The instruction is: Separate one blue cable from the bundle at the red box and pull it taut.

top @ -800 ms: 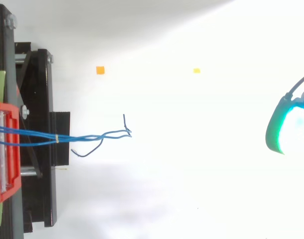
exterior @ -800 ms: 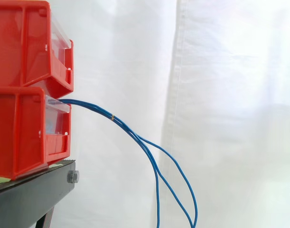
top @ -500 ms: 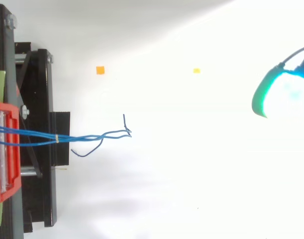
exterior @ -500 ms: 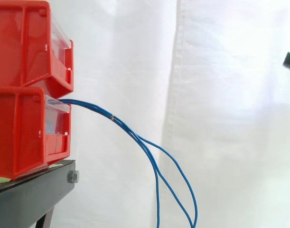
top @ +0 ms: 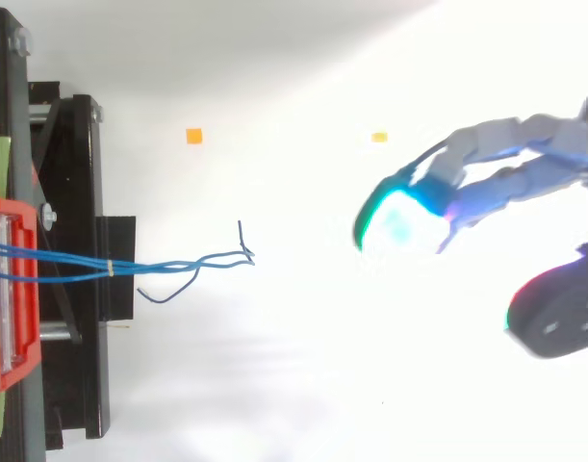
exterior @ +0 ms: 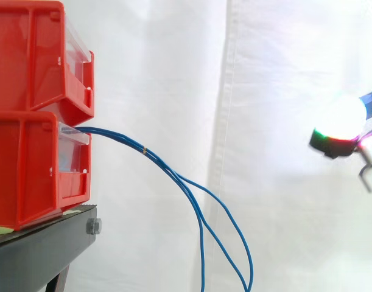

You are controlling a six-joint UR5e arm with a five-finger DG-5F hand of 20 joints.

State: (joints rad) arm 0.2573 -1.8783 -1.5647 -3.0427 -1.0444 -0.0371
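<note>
Several thin blue cables (exterior: 173, 176) leave the lower red bin (exterior: 33, 164) as a bundle, tied by a small yellow band (exterior: 144, 149), then fan out and droop down to the right. From above, the blue cables (top: 159, 265) run rightward from the red bin (top: 10, 298) and end in loose tips. My hand (top: 505, 183) reaches in from the right with straight, spread fingers and glowing fingertips (top: 395, 217), holding nothing. It stays well right of the cable tips. In the side view the hand (exterior: 341, 131) hangs at the right edge, level with the bundle.
A second red bin (exterior: 39, 55) is stacked on the lower one, both on a black stand (exterior: 45, 249). A white curtain hangs behind. Two small markers, orange (top: 193, 136) and yellow (top: 379, 137), lie on the white floor.
My hand has moved left toward the cables, from the right edge into fuller view, and lower in the side view. The cables have not moved.
</note>
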